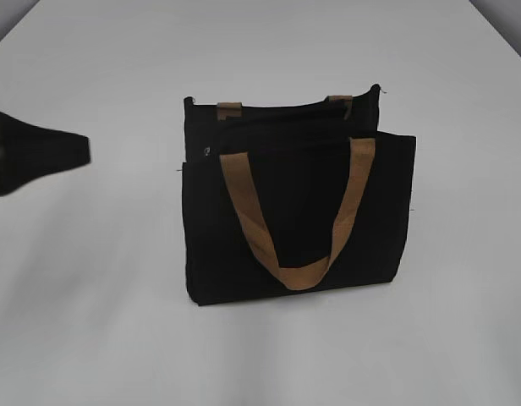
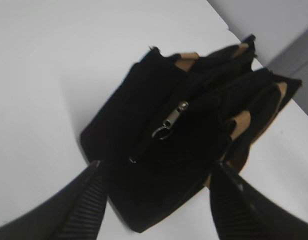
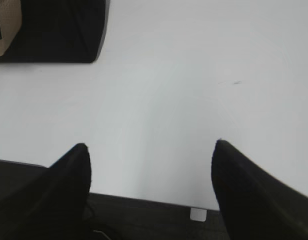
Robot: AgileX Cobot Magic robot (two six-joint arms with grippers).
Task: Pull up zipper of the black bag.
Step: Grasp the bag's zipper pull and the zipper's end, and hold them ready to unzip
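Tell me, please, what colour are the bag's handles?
Tan-brown handles, clearest in the exterior view.

Black bag point(image 1: 244, 245): matt woven cloth; handles point(image 1: 303, 272) tan webbing. Zipper point(image 2: 170, 125) pull: shiny metal. Bench point(image 1: 91, 296): smooth, matt white.

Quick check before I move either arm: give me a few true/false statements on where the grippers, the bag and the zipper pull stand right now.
1. The left gripper is open, with nothing between its fingers. True.
2. The left gripper is already clamped on the zipper pull. False: the silvery pull lies free on top of the black bag, apart from both fingers.
3. The right gripper is holding a tan handle. False: it is open over bare table, with only a corner of the bag at the upper left of its view.
4. The bag stands upright on the table, one tan handle hanging down its front. True.
5. The bag has tipped onto its side. False: it is upright.
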